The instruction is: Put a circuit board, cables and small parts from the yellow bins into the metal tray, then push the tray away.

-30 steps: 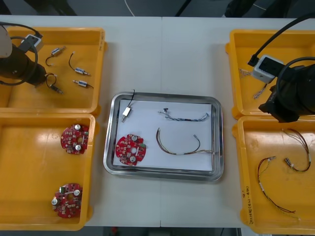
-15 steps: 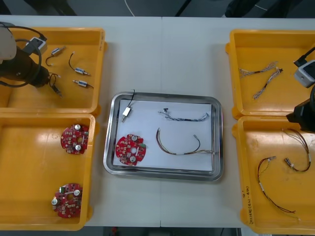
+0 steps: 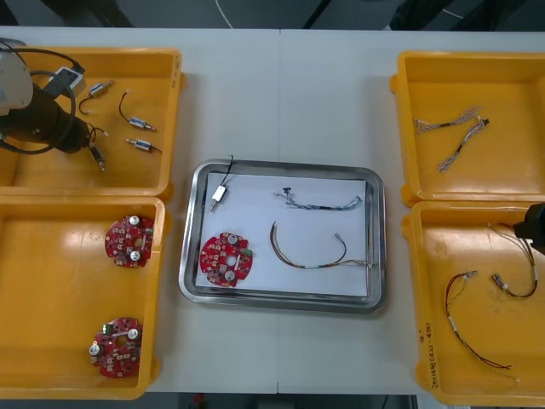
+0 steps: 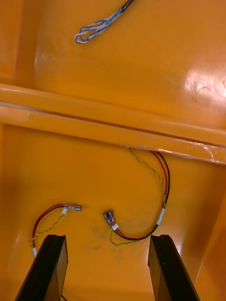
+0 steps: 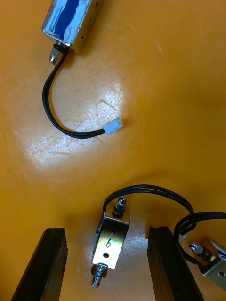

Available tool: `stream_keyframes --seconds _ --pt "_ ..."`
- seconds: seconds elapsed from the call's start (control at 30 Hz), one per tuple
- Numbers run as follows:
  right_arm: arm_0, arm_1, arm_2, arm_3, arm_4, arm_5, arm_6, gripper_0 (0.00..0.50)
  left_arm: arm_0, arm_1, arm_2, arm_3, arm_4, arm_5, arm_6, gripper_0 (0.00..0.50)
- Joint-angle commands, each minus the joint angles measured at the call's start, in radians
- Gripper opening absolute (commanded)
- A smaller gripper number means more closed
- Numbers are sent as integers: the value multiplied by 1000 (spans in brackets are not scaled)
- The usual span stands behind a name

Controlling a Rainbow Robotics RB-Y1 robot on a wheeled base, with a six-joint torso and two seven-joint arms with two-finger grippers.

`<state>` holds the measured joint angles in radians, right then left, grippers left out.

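While the left gripper point(image 5: 107, 230) hangs low in the yellow bin point(image 3: 170, 111) at the far left corner of the surface point(image 3: 281, 94), its fingers point(image 5: 52, 263) are spread wide, and a small metal part point(image 5: 110, 242) lies on the bin floor between them, touching neither. That part's black cable point(image 5: 155, 189) loops away past the fingertips; a second part point(image 5: 70, 21) lies farther out, its own black lead ending in a white plug point(image 5: 113, 126), and a third part point(image 5: 212, 265) sits just outside one finger. The right gripper point(image 4: 108, 237) is over the near right bin point(image 3: 419, 324) at the surface's right edge, its fingers point(image 4: 162, 268) likewise spread and holding nothing; below them lie two red and yellow cables point(image 4: 165, 188), and beyond the ridge between the two right-hand bins a twisted blue and white cable point(image 4: 94, 29) rests in the far right bin point(image 3: 400, 119). The metal tray point(image 3: 281, 166) stands at the middle of the surface, white inside, and holds a round red circuit board point(image 3: 226, 258) at its near left corner, a metal part with a black lead point(image 3: 220, 192) at its far left corner, a blue and white twist point(image 3: 324, 206) along its far side and a red and yellow lead point(image 3: 306, 264) nearer. Two more circuit boards point(image 3: 129, 240) lie in the near left bin point(image 3: 51, 281).
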<state>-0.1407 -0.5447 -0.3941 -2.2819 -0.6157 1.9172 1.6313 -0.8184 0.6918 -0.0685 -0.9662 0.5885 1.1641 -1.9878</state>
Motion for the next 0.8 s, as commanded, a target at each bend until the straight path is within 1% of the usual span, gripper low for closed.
stream_keyframes --seconds 0.03,0.27,0.47,0.5,0.53,0.57,0.6,0.8 --pt "43 -34 -35 -36 -18 3 -102 500 13 23 -14 -8 10 -14 -129 500" --pt "72 -34 -65 -27 -13 3 -117 500 36 23 -16 -8 10 -49 -134 500" --pt "102 -34 -80 -21 -18 3 -129 500 38 23 -14 -8 13 -50 -135 500" --pt "109 -34 -81 -21 -18 3 -134 500 38 23 -16 -8 11 -50 -137 431" --pt "113 -34 -83 -19 -18 3 -137 500 39 23 -14 -8 13 -50 -137 195" --pt "116 -34 -83 -21 -18 3 -142 500 38 23 -14 -8 11 -50 -135 25" --pt "119 -34 -83 -21 -19 3 -148 500 38 23 -14 -8 13 -50 -135 0" --pt "127 -34 -88 -21 -29 3 -172 500 38 23 -14 -8 16 -50 -134 0"
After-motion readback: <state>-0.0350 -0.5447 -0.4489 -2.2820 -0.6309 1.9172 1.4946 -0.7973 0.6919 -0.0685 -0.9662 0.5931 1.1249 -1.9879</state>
